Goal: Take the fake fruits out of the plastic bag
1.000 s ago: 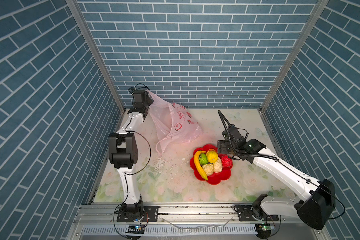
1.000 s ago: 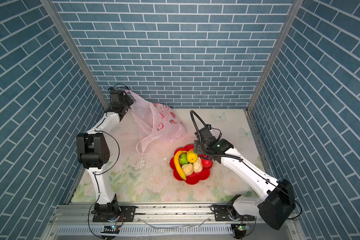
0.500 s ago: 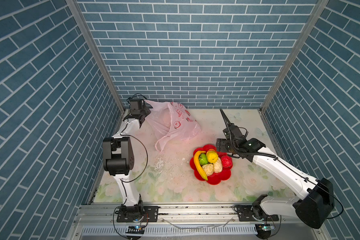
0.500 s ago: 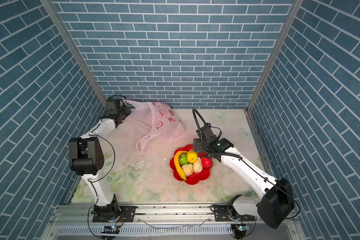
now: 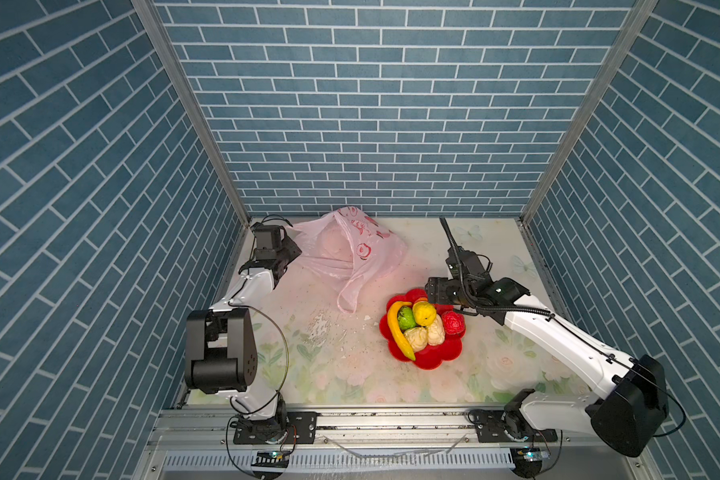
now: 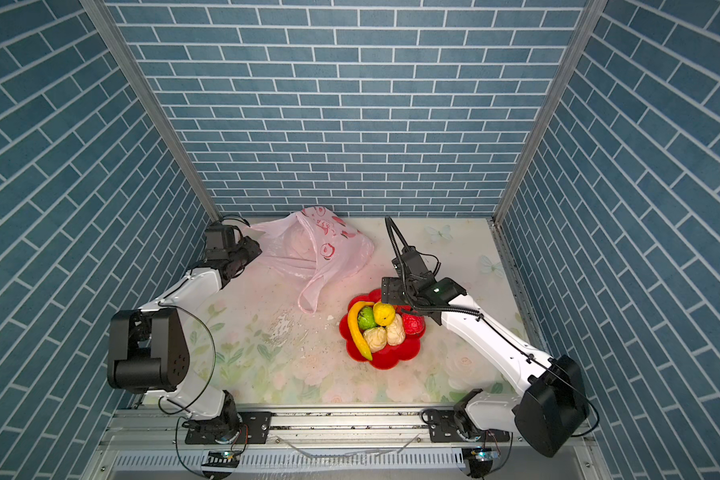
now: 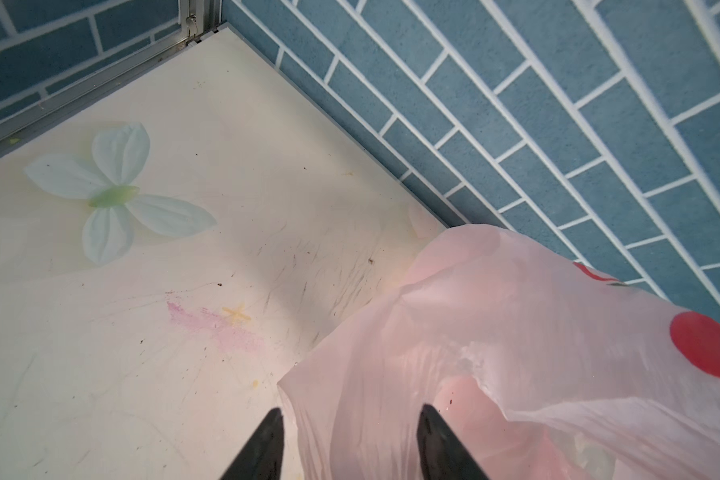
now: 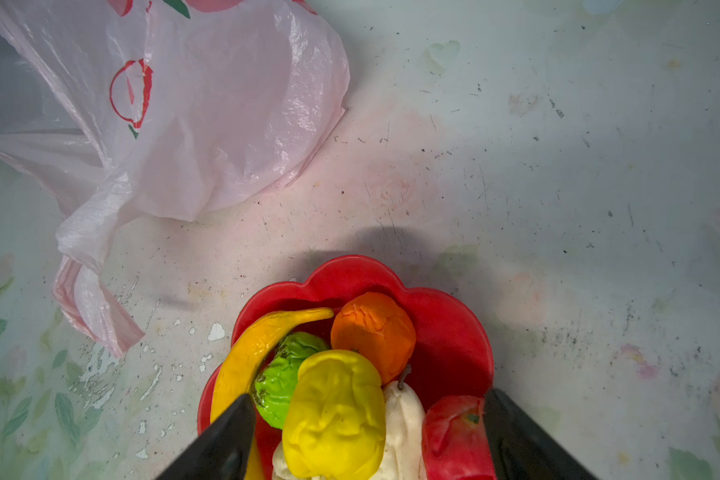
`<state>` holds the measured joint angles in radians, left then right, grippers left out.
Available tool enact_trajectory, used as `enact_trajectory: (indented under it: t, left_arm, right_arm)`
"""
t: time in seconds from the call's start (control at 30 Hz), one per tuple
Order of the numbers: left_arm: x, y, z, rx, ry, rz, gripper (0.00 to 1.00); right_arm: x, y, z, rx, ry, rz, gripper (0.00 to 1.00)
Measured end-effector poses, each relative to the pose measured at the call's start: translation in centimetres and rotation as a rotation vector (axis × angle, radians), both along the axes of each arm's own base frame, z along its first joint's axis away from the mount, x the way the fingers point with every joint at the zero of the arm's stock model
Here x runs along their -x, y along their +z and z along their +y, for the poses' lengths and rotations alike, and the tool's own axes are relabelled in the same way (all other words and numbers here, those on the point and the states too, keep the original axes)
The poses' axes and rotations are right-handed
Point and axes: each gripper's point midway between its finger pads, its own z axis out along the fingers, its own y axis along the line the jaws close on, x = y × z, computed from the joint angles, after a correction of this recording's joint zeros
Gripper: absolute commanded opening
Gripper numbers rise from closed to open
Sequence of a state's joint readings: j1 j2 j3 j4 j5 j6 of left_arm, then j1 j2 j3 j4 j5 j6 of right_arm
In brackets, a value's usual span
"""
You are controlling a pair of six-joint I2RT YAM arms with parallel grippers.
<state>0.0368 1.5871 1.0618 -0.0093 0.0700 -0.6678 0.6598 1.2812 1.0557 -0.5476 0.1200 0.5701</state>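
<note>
The pale-pink plastic bag [image 5: 350,249] [image 6: 316,249] lies slumped on the table at the back left, one loop handle [image 5: 348,297] trailing toward the bowl. My left gripper [image 5: 296,249] [image 7: 350,415] is at the bag's left corner, open, with a loose fold of the bag [image 7: 516,353] lying between its fingertips. The fake fruits sit in the red flower-shaped bowl [image 5: 437,359] [image 8: 445,332]: banana [image 5: 398,332], green [image 5: 407,318], yellow [image 5: 424,313], red [image 5: 453,323], orange [image 8: 373,332] and two cream ones [image 5: 416,337]. Just above the bowl's back rim my right gripper [image 5: 432,291] [image 8: 366,411] hangs open, holding nothing.
White flakes of worn table print [image 5: 321,328] lie between bag and bowl. The left side wall [image 5: 208,232] and the back wall [image 7: 516,124] stand close to my left gripper. Floral table surface [image 5: 474,241] stretches right of the bag.
My left gripper came down and away from the back wall and opened. The bag, held up before, has sunk onto the table. The right arm has hardly moved.
</note>
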Motion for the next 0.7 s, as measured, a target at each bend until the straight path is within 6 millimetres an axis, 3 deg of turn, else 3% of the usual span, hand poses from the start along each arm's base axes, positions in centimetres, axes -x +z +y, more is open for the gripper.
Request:
enact_trajectory:
  t: [0.27, 0.37, 0.57, 0.7]
  left_arm:
    - [1.5, 1.9, -0.1, -0.016, -0.012, -0.041, 0.72]
    - [2.7, 2.0, -0.1, -0.027, -0.015, -0.043, 0.76]
    - [5.6, 2.5, 0.1, -0.058, -0.017, -0.035, 0.98]
    - [7.6, 3.6, 0.1, -0.077, -0.020, -0.052, 0.99]
  right_arm:
    - [0.0, 0.2, 0.6, -0.026, 0.020, -0.001, 0.86]
    - [-0.1, -0.1, 0.9, -0.030, 0.027, 0.004, 0.86]
    - [-0.3, -0.3, 1.2, -0.020, 0.048, 0.002, 0.87]
    - [-0.7, 0.1, 1.3, -0.027, 0.044, -0.022, 0.87]
